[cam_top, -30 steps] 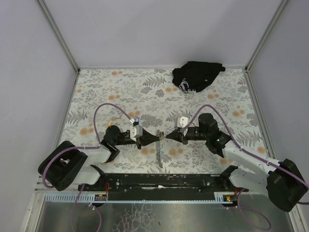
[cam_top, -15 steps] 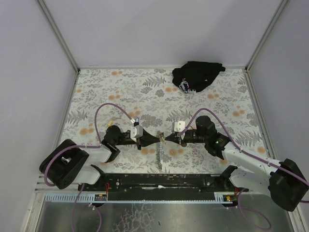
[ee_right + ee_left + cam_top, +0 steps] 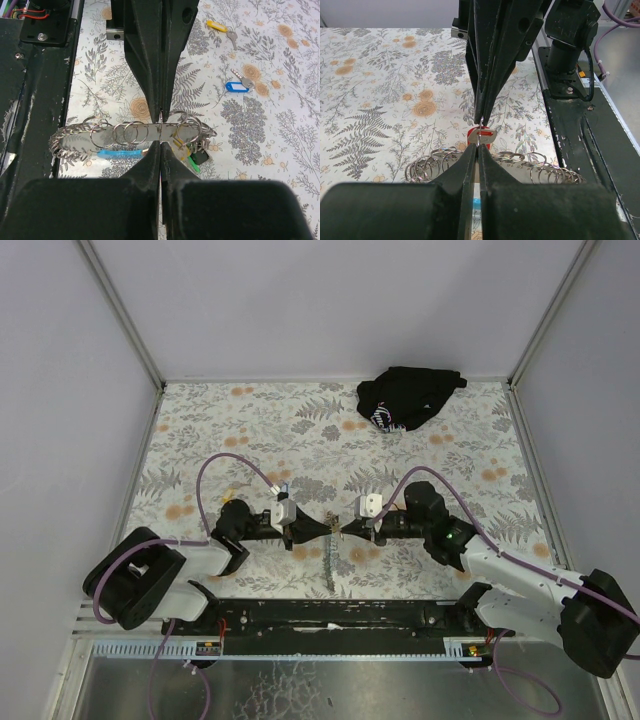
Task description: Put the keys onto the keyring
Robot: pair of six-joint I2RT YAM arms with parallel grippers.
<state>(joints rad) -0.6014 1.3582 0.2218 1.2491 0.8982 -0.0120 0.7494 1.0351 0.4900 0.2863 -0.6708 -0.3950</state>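
Note:
My left gripper [image 3: 328, 527] and right gripper [image 3: 344, 530] meet tip to tip above the keyring strip [image 3: 330, 562]. In the left wrist view my left gripper [image 3: 478, 148] is shut on a thin ring, and a red-tagged key [image 3: 481, 135] hangs just beyond, under the right fingertips [image 3: 481, 116]. In the right wrist view my right gripper [image 3: 160, 146] is shut, seemingly on that key, at the strip with several rings [image 3: 132, 132] and its light-blue section [image 3: 120, 153]. Green and yellow tags [image 3: 192, 161] hang at the strip's end. A blue-tagged key [image 3: 236, 86] and a yellow-tagged key [image 3: 218, 25] lie loose.
A black cloth bundle [image 3: 408, 397] lies at the back right. The black base rail [image 3: 330, 615] runs along the near edge under both arms. Purple cables [image 3: 215, 470] arch over each arm. White walls close in the flowered table [image 3: 250, 430].
My right gripper has moved slightly left and stayed close to my left gripper's tip. The left arm has stayed in place.

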